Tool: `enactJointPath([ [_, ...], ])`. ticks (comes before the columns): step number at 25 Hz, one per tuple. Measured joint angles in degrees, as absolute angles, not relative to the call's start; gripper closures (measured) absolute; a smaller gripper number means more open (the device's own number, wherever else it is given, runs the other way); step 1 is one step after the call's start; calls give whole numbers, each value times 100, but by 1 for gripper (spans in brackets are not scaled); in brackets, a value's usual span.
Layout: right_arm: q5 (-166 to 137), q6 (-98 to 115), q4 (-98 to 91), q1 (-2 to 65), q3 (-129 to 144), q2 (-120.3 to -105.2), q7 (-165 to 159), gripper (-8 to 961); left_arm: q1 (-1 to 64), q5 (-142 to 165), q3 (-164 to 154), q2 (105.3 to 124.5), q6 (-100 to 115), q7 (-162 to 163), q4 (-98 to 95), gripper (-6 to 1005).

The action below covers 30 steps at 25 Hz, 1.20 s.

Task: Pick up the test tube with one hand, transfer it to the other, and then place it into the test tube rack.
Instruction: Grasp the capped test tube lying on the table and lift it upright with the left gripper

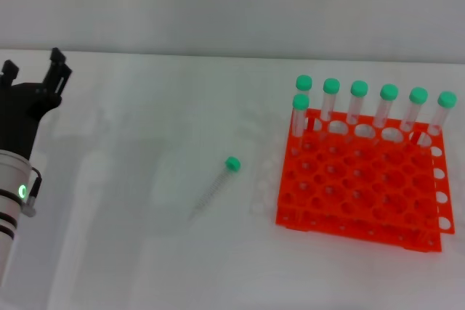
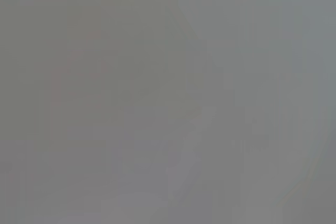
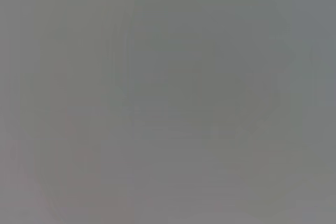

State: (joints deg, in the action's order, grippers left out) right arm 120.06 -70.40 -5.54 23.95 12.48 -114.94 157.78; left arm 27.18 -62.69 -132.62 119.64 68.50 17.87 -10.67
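White desk (image 1: 145, 266) fills the head view, with a pale wall along twelve o'clock. On it the tube (image 1: 216, 187) lies flat near the centre, its green cap (image 1: 232, 163) pointing toward one o'clock and its clear body trailing toward seven. Lying alone, well apart from everything else, it leaves room on either side for a grasp across its body.

At three o'clock sits the rack (image 1: 360, 183), with seven green-capped tubes (image 1: 356, 107) upright in its far holes. Most of the nearer holes are vacant, so I judge a slot there will be easiest to reach.

At nine o'clock the left hand (image 1: 45, 74) hovers at the edge of view, well apart from the tube, on its white arm (image 1: 14, 201) with a green light. Its claws point toward twelve and are fully spread, gripping nothing. The right hand is out of sight; both wrist views show only featureless grey.

Nothing is picked up yet, so the whole task looks ahead.
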Motion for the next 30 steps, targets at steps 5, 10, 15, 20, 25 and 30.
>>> enactJointPath([
  [5, 12015, -6897, -713, 2349, 1225, -11487, 15441, 140, 2756, -6270, -13602, 11959, 6916, 1211, -1072, 114],
  [10, 12012, -6893, -822, 2347, 1240, -11478, 15330, 141, 2785, -6309, -13605, 11959, 6759, 1744, -1331, 118],
  [15, 12026, -6905, -896, 2332, 1225, -11478, 15328, 143, 3148, -5727, -13603, 11661, 6725, 3033, -1419, 121],
  [20, 12019, -6990, -904, 2322, 1251, -11480, 15328, 145, 3736, -4137, -13620, 11038, 6756, 5674, -875, 124],
  [25, 12009, -7179, -906, 2281, 1258, -11487, 15328, 148, 4844, -2038, -13855, 10474, 7547, 8523, 532, 127],
  [30, 12007, -7173, -906, 2310, 1257, -11482, 15327, 152, 5933, -1270, -15810, 10372, 8492, 10829, 2075, 131],
])
